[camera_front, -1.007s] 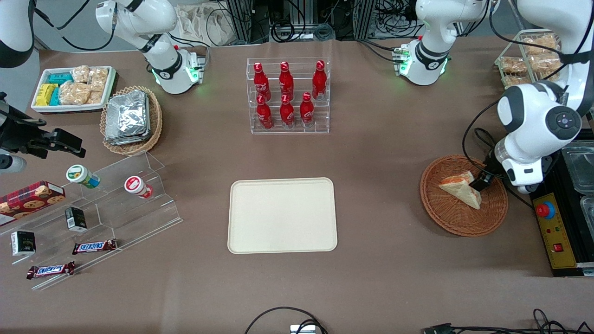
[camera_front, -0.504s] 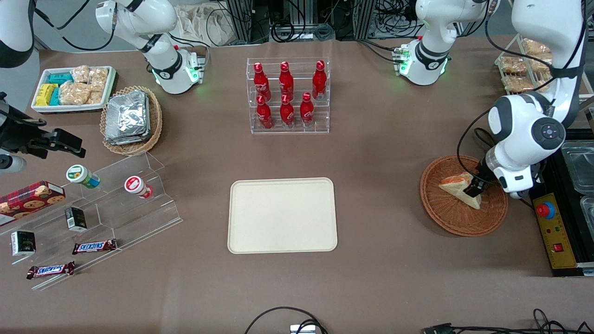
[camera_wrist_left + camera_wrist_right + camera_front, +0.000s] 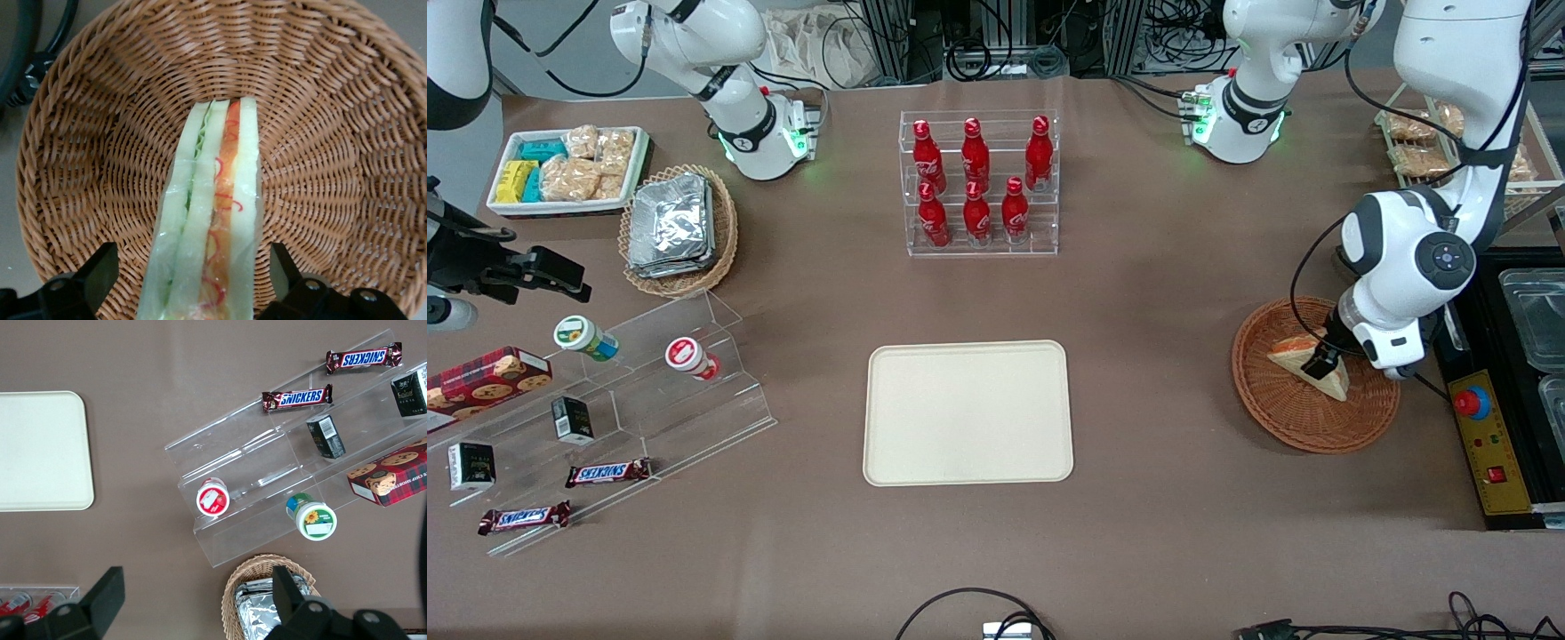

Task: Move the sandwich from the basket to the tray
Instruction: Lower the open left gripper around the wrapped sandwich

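The sandwich [image 3: 1288, 355], a pale bread wedge with an orange and green filling edge, lies in the reddish-brown wicker basket [image 3: 1280, 425] toward the working arm's end of the table. My left gripper [image 3: 1320, 360] is down in the basket, open. In the left wrist view its black fingers [image 3: 101, 270] straddle the sandwich [image 3: 213, 200], with a gap of basket [image 3: 333, 133] weave showing on each side. The cream tray [image 3: 967, 413] sits bare at mid-table, also seen in the right wrist view as the tray [image 3: 40, 453].
A clear rack of red bottles [image 3: 978, 182] stands farther from the front camera than the tray. A black control box with a red button [image 3: 1472, 402] sits beside the basket. Acrylic steps with snacks [image 3: 605, 409] and a foil-packet basket [image 3: 679, 227] lie toward the parked arm's end.
The left arm has swung toward the tray's side of the basket and come down, bringing the open gripper from the sandwich's edge to astride it. The sandwich has not moved.
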Controlling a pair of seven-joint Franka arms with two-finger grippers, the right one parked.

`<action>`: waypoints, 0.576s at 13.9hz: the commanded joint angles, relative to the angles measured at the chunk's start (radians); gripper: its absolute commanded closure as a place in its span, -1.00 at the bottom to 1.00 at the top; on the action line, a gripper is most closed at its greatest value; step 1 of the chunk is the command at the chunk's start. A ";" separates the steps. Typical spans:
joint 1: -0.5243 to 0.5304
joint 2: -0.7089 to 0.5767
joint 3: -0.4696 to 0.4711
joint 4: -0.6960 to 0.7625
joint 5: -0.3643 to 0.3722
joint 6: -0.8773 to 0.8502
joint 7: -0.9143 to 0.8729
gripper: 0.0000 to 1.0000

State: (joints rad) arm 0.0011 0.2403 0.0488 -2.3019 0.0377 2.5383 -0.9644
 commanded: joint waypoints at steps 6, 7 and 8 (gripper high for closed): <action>-0.004 0.005 0.000 -0.014 0.014 0.036 -0.025 0.68; -0.004 0.002 0.000 -0.013 0.014 0.034 -0.023 0.81; -0.004 -0.007 0.000 -0.005 0.014 0.022 -0.020 0.87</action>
State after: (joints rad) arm 0.0010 0.2487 0.0480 -2.3037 0.0377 2.5559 -0.9653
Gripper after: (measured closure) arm 0.551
